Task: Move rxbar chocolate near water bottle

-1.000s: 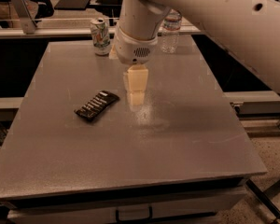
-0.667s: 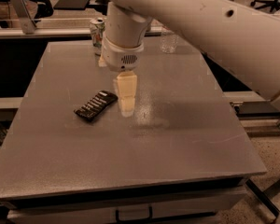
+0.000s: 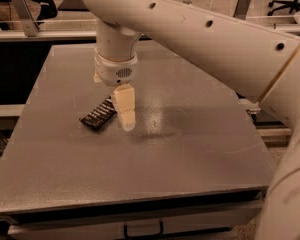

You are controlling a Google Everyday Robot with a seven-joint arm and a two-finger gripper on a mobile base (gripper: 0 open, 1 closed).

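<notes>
**Q:** Fig. 1, reading from the left: what comes first?

**A:** The rxbar chocolate [image 3: 97, 115], a black wrapper with white lettering. It lies flat on the grey table [image 3: 190, 169], just left of the gripper [image 3: 126, 115]. It is set on a diagonal, and its far end points toward the gripper.

**Q:** And the gripper itself?

**A:** It is a pale cream piece pointing straight down, with its tip low over the table. From this view it overlaps the near-right edge of the bar. Whether the two touch cannot be told, but the gripper is spread wide. The bar rests on the table, not lifted.

**Q:** What sits directly above the gripper?

**A:** A round white wrist housing [image 3: 116, 69] with a small grille on its face.

**Q:** And to the right of the gripper?

**A:** The white arm [image 3: 205, 39] sweeps up from the wrist, crosses the upper part of the view and drops down the right edge. Its faint shadow falls on the table just right of the gripper. Below the gripper, at the table's front, is a dark drawer handle [image 3: 143, 229].
</notes>
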